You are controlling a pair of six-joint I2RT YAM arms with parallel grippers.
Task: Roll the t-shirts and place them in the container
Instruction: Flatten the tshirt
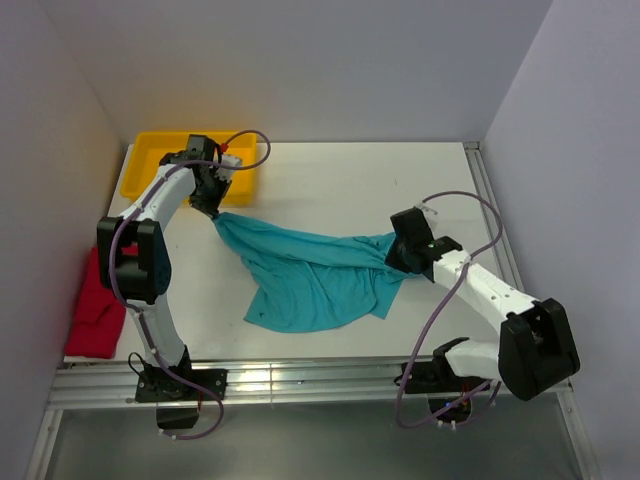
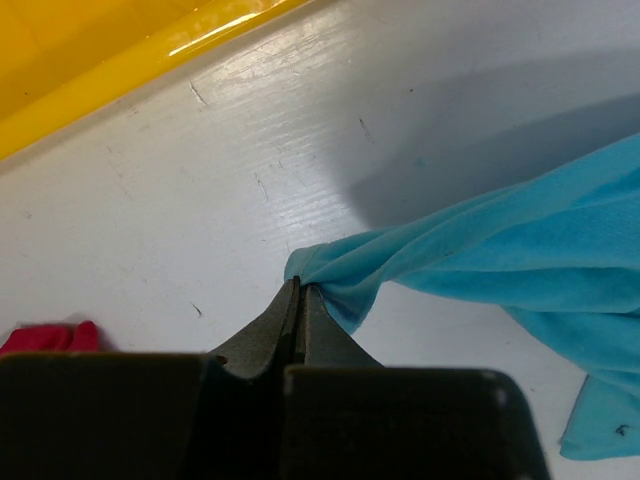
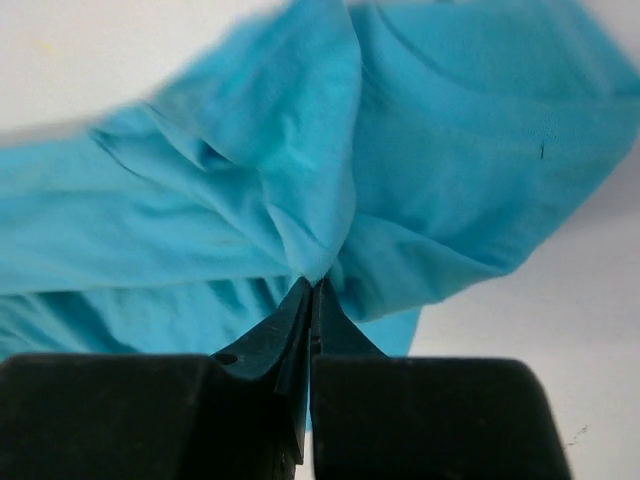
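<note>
L pincer point(image 2: 300, 290) clamped on teal tee point(image 1: 310, 280) | R pincer point(image 3: 312, 286) clamped on same tee

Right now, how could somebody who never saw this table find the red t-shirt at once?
Start at the white table and go to its left edge, beside the left arm. The red t-shirt lies there. Unlike the teal t-shirt spread mid-table, it is a flat folded rectangle.

The top view is bright. Light glares off the near rail point(image 1: 250, 378) and the yellow tray point(image 2: 200, 40). A soft shadow lies on the table point(image 2: 150, 230) by the teal shirt point(image 2: 520, 250). The right wrist view blurs its far edge.
</note>
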